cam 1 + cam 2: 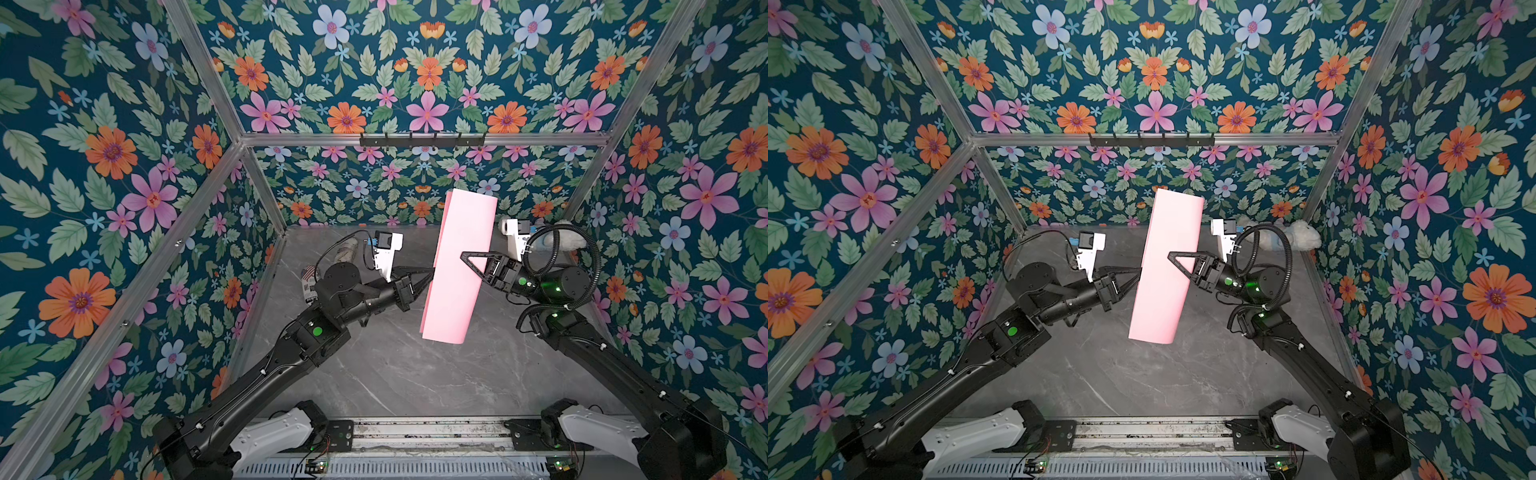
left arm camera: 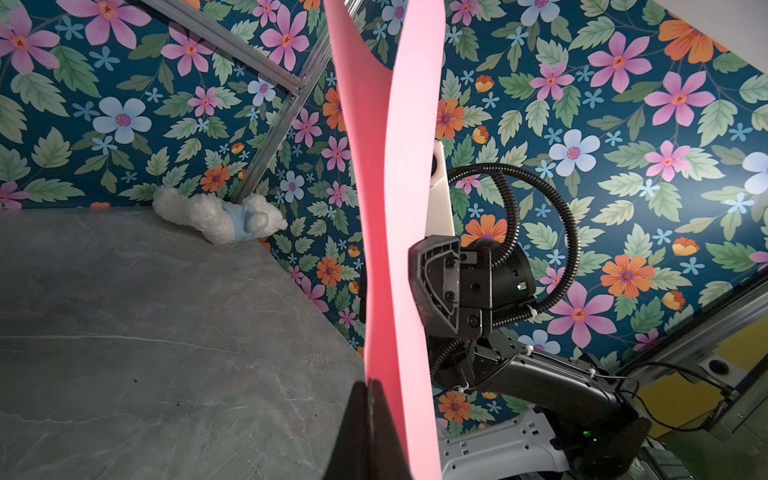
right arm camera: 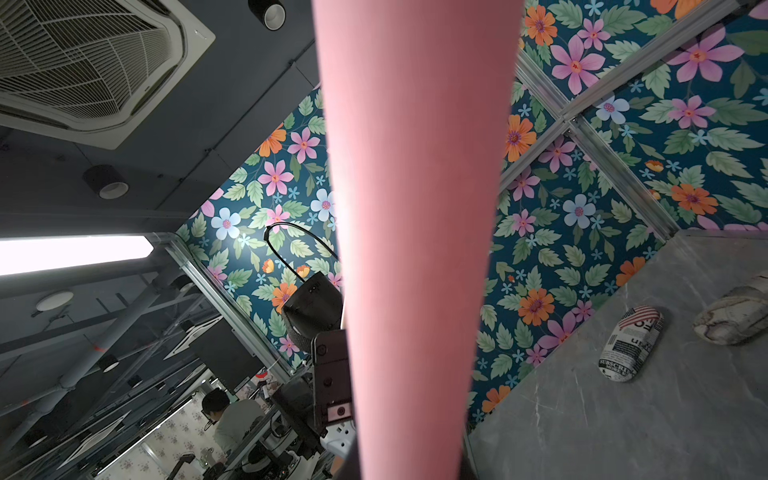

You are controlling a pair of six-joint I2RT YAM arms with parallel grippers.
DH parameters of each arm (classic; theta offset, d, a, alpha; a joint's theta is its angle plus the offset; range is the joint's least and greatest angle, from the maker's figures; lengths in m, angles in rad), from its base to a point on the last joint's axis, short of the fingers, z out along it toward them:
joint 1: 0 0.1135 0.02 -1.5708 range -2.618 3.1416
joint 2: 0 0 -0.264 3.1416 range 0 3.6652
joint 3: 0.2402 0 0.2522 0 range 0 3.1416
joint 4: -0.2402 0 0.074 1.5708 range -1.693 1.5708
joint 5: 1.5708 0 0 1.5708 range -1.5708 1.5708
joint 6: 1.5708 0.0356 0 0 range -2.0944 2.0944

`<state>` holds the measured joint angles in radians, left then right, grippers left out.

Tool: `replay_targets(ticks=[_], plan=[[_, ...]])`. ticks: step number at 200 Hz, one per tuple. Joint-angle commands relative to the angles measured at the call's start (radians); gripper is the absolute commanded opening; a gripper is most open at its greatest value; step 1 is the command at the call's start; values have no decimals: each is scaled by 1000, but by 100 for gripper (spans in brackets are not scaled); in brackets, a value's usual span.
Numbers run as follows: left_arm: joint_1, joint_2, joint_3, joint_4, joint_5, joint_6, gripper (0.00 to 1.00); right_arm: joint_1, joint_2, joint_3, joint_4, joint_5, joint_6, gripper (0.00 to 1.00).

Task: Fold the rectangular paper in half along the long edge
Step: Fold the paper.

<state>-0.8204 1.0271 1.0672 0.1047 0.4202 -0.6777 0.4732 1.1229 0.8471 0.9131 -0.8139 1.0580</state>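
Note:
The rectangular paper (image 1: 461, 224) (image 1: 1169, 232) is a light-pink sheet held in the air above the table, bent over on itself into a long loose fold, its far end higher. My left gripper (image 1: 430, 274) (image 1: 1138, 272) (image 2: 368, 380) is shut on the sheet's edges on the left side. My right gripper (image 1: 465, 255) (image 1: 1172, 254) (image 3: 411, 467) straddles the rounded fold side. One finger (image 1: 473, 264) lies across the top layer and the other is hidden under the paper (image 3: 415, 208). In the left wrist view the two layers (image 2: 399, 208) gape apart away from my jaws.
The grey marble table (image 1: 395, 374) lies below. A white and blue plush toy (image 1: 1296, 237) (image 2: 216, 216) sits in the far right corner. A newspaper-print pouch (image 3: 631, 349) (image 1: 309, 282) and a wrapped bundle (image 3: 735, 320) lie at the far left. A black hook rack (image 1: 422, 139) hangs on the back frame.

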Motion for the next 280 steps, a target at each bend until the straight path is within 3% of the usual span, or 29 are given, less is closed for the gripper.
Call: replay_targets(ticks=[1,86,223,255,280], plan=[[0,-3,-1,25,5,4,0,1,-2,0,32,6,4,15],[1,4,-6,35,12,0,0,14,20,9,42,-2,6,22],[1,-11,-10,21,-3,3,0,13,7,2,43,13,1,16],[0,-22,3,-8,-37,27,38,14,-8,7,20,3,-9,14],[4,-28,33,-53,-89,69,44,14,-34,22,-35,-10,-29,14]])
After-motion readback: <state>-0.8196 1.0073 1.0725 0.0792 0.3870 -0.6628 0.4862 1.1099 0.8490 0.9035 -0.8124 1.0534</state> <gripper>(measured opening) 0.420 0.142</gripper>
